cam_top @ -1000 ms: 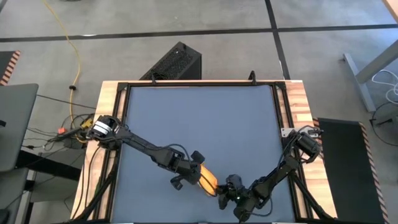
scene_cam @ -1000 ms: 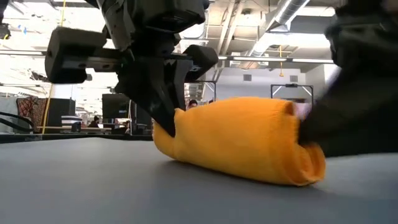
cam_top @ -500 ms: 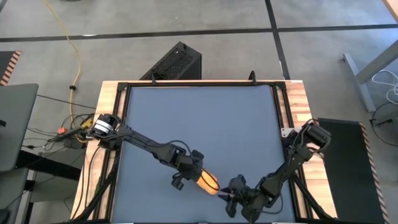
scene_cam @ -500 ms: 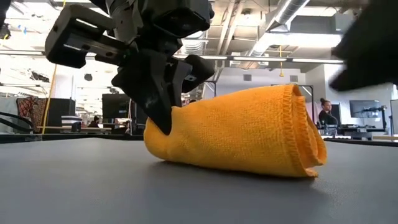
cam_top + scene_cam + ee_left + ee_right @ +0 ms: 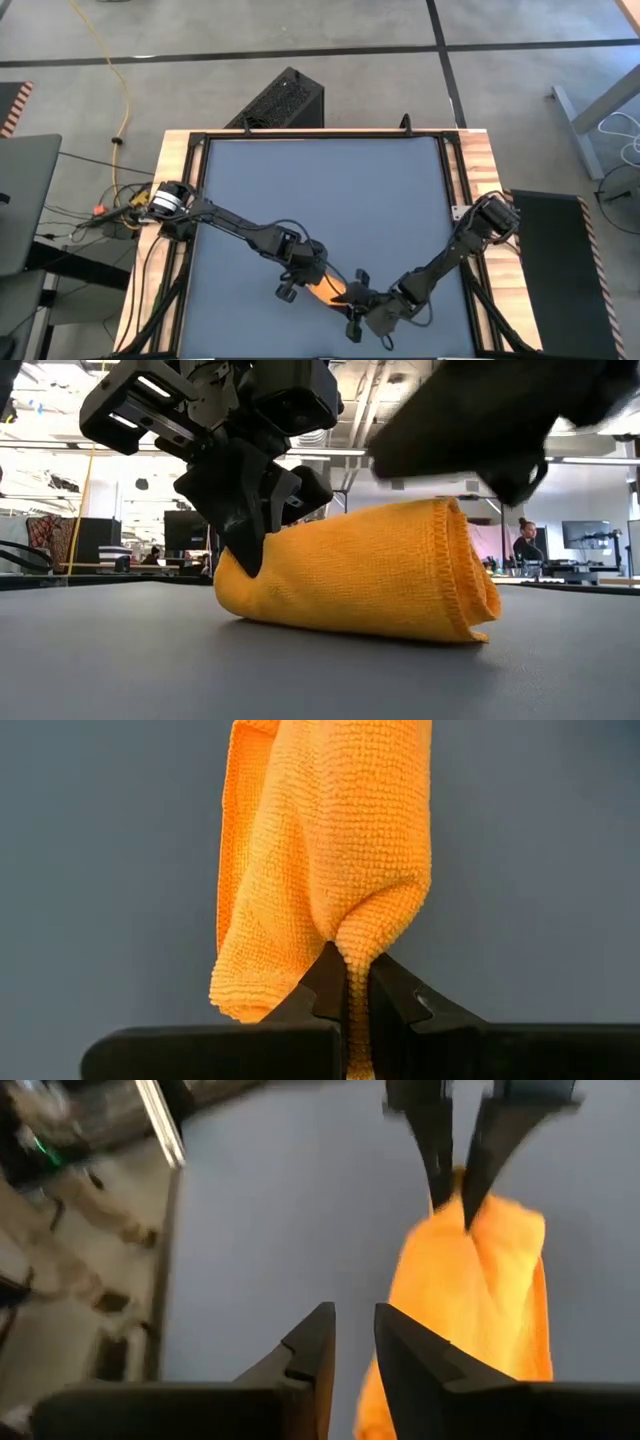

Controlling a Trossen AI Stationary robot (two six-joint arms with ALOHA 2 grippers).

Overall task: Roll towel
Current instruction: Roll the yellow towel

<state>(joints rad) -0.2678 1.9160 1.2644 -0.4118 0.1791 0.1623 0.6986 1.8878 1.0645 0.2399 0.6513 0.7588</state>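
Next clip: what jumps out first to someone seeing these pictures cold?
The bright orange towel, rolled into a fat bundle near the table's front edge. The left gripper is shut on a pinch of cloth at one end. The right gripper hangs over the other end, holding nothing.

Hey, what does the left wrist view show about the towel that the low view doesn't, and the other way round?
Only the left wrist view shows the left claw shut on a pinched fold at one end of the towel, with the cloth's layers lying along the grey table.

Only the low view shows the far rolled end with its stitched hem, the right arm blurred above it, and the room behind.

Both show the yellow-orange towel as a loose roll on the table, with the left claw gripping one end.
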